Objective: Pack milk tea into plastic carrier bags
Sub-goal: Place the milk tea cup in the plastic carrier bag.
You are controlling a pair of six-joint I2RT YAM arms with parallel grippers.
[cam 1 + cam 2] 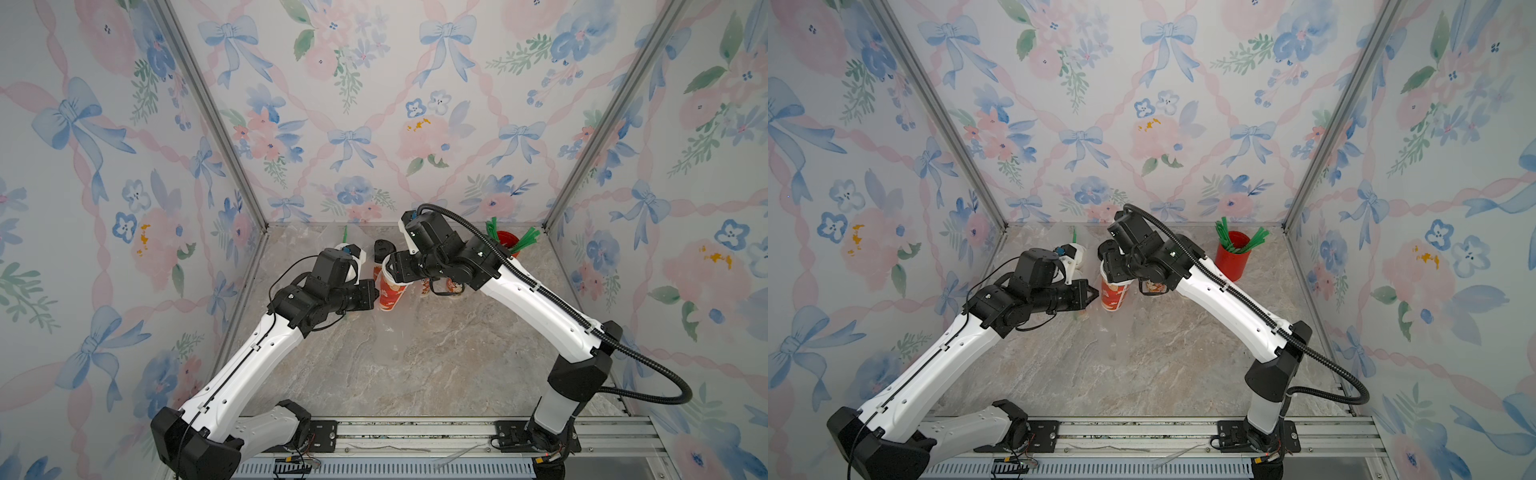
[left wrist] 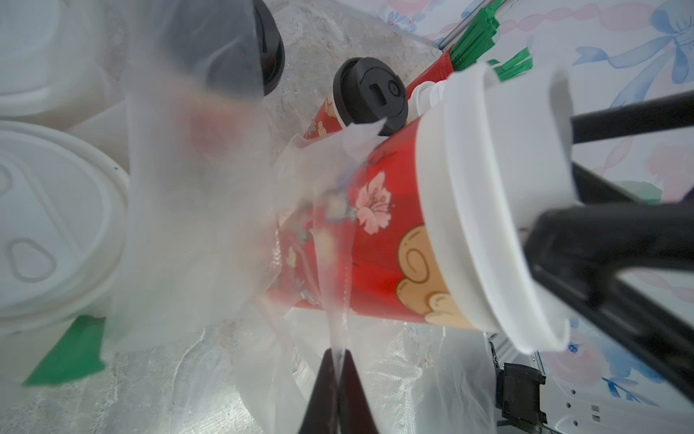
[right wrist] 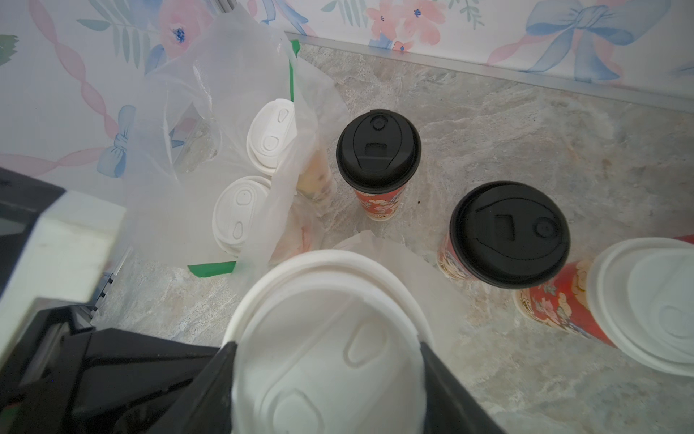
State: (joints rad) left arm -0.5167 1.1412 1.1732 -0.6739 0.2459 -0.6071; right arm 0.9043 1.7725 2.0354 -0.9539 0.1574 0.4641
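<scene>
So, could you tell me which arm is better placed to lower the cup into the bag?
Right, probably: the right hand grips the cup by its white lid, tilted at the bag. The left hand is shut on the bag's film, so it is busy.

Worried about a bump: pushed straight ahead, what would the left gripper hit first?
Likely the red printed paper cup with white dome lid in the right gripper, just beyond the clear plastic bag the left gripper pinches; depth unclear.
</scene>
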